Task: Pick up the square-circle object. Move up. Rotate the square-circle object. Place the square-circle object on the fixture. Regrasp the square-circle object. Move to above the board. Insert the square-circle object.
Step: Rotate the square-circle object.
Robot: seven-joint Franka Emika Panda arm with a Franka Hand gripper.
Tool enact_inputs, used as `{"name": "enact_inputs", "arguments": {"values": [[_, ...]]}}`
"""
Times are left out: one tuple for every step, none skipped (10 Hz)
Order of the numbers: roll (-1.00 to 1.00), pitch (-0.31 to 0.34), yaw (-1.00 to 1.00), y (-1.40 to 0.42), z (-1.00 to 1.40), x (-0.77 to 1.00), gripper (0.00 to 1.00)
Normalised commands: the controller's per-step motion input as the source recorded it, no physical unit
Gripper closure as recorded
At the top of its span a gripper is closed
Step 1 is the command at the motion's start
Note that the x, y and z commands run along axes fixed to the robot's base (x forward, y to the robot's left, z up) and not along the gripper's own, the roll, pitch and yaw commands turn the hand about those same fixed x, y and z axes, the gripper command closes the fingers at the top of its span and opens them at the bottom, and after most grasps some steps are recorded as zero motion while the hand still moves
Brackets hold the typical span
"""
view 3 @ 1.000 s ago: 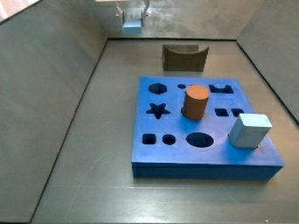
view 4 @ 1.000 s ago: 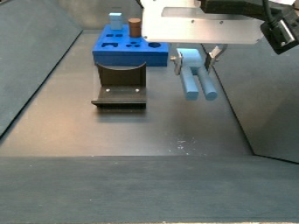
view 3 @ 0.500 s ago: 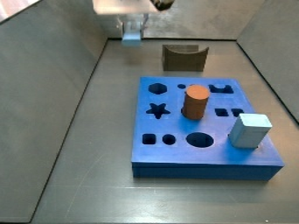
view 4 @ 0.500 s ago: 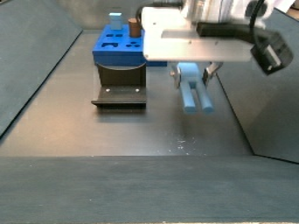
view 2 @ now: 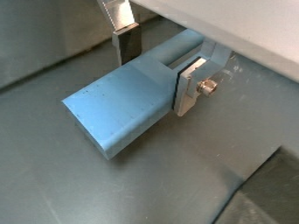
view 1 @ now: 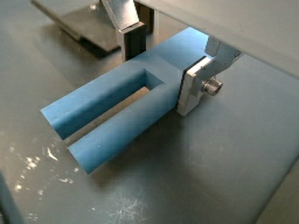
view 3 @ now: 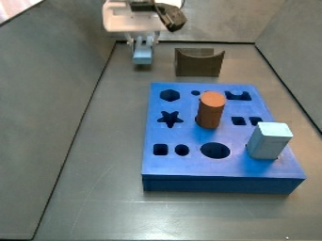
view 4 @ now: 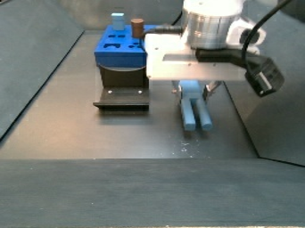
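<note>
The square-circle object (view 1: 105, 94) is a pale blue peg with a slot along its length. It lies level between my fingers, low over the floor; I cannot tell whether it touches. My gripper (view 1: 163, 68) is shut on the middle of it, as a wrist view (view 2: 158, 66) also shows. In a side view the gripper (view 3: 142, 42) and peg (view 3: 142, 56) are left of the dark fixture (view 3: 198, 62). In a side view the peg (view 4: 197, 109) is right of the fixture (view 4: 123, 93). The blue board (view 3: 183, 165) lies nearer the front.
An orange cylinder (view 3: 212, 109) and a pale blue-grey cube (view 3: 268, 140) stand on the board. Grey walls close in the floor at the back and both sides. The board (view 4: 119, 55) sits behind the fixture in a side view.
My gripper has come down toward the floor with the peg between its fingers. The peg has moved with it. The board and fixture have not moved.
</note>
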Motion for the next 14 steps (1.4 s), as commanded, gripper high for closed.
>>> {"name": "enact_inputs", "arguments": {"values": [[-0.11,-0.068,0.02,0.01,-0.39,0.04,1.00],[-0.12,-0.075,0.02,0.01,-0.28,0.03,1.00],[0.00,0.000,0.00,0.00,0.00,0.00,0.00],[0.00,0.000,0.00,0.00,1.00,0.00,0.00],[0.00,0.015,0.00,0.00,1.00,-0.01,0.00],[0.00,0.026,0.00,0.00,1.00,-0.02,0.00],[0.01,0.051,-0.01,0.00,1.00,-0.01,0.00],[0.02,0.075,-0.01,0.01,1.00,-0.01,0.00],[0.04,0.085,-0.01,0.01,1.00,-0.01,0.00],[0.05,0.090,-0.01,0.01,1.00,-0.02,0.00],[0.07,0.093,-0.01,0.01,0.96,-0.03,0.00],[0.08,0.100,-0.01,0.01,0.81,-0.02,0.00],[0.10,0.102,-0.01,0.00,0.61,-0.02,0.00],[0.00,0.000,1.00,0.00,0.00,0.00,0.00]]}}
